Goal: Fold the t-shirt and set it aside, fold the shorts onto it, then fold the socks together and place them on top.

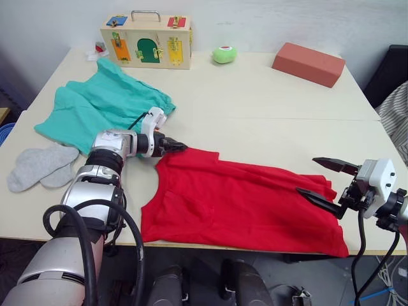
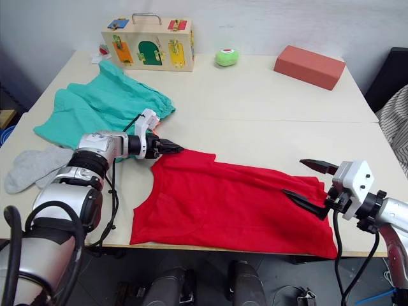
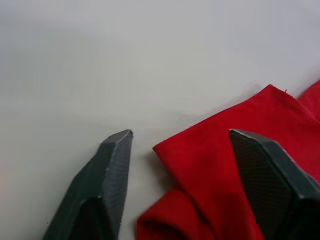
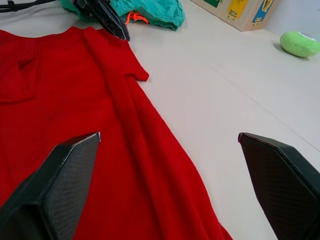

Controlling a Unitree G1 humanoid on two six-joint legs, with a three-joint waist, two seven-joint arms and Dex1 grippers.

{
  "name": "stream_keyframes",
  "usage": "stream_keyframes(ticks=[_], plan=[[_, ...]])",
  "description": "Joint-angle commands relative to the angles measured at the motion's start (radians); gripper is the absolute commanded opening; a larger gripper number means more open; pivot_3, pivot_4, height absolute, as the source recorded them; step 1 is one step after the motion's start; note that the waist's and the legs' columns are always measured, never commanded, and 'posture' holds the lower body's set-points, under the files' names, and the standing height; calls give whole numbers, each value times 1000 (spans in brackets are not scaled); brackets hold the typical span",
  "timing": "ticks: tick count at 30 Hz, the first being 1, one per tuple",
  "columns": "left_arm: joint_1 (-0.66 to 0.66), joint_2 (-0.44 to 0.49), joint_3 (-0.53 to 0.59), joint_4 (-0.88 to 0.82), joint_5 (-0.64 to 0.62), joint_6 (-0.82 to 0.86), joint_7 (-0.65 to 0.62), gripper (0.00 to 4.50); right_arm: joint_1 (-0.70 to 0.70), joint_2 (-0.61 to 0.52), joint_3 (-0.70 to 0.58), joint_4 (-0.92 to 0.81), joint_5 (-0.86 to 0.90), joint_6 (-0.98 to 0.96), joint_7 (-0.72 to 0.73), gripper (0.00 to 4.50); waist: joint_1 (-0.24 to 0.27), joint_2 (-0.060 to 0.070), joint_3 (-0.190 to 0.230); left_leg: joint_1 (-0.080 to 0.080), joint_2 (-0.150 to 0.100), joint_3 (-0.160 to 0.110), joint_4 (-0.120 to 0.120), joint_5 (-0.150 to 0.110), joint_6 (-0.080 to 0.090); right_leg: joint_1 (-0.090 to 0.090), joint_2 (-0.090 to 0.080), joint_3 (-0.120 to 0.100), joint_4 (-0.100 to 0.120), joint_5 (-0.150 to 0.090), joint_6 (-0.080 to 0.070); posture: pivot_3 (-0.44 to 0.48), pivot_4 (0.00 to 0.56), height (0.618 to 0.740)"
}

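The red t-shirt [image 1: 242, 204] lies spread flat on the near half of the pale surface [image 1: 268, 102], one side running along the front edge. The left tool [image 1: 180, 147] sits at the shirt's far left corner, by the shoulder. Its two black fingers [image 3: 112, 170] are spread, with a folded edge of red cloth between them, and they are not pinching it. One finger rests on the bare surface and the other lies over the cloth.

The right tool [image 2: 305, 180] hovers at the shirt's right end, its fingers [image 4: 55, 180] wide apart, one above the red fabric and the other over the bare surface beside it. It holds nothing.

The teal shorts [image 1: 102, 105] lie rumpled at the far left, just behind the left arm, with a bit of orange drawstring [image 4: 136, 18] showing near the left tool. The grey socks [image 1: 39, 167] lie side by side, touching, at the left edge, near the shorts.

Along the back stand a wooden latch box [image 1: 146, 41], a small green ball [image 1: 224, 55] and a reddish brick-shaped block [image 1: 308, 64], the last two well apart from the clothes.
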State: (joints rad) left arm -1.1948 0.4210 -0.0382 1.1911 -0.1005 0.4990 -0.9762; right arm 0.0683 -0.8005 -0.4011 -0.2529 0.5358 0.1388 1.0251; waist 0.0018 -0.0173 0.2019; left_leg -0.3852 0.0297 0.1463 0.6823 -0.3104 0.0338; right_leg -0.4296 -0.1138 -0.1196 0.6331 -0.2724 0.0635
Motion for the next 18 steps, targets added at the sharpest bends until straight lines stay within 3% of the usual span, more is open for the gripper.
stream_keyframes(ticks=[1, 6, 18], plan=[[-6, -6, 0, 1, 17, 1, -27, 1630, 8, 10, -35, -28, 22, -8, -7, 4500, 0, 0, 0, 0, 0, 0, 0, 0, 0, 0, 0, 0, 0, 0, 0, 0, 150, 740], [-3, -5, 21, -7, 17, -36, -36, 55, -1, 12, -31, -13, 20, -12, -7, 4500, -1, 0, 0, 0, 0, 0, 0, 0, 0, 0, 0, 0, 0, 0, 0, 0, 150, 740], [136, 44, 83, -108, -25, -547, -335, 21, 12, 11, -30, 6, 17, -14, 4, 4500, -4, 0, 0, 0, 1, 0, 0, 0, 0, 0, 0, 0, -1, 0, 0, 0, 150, 740]])
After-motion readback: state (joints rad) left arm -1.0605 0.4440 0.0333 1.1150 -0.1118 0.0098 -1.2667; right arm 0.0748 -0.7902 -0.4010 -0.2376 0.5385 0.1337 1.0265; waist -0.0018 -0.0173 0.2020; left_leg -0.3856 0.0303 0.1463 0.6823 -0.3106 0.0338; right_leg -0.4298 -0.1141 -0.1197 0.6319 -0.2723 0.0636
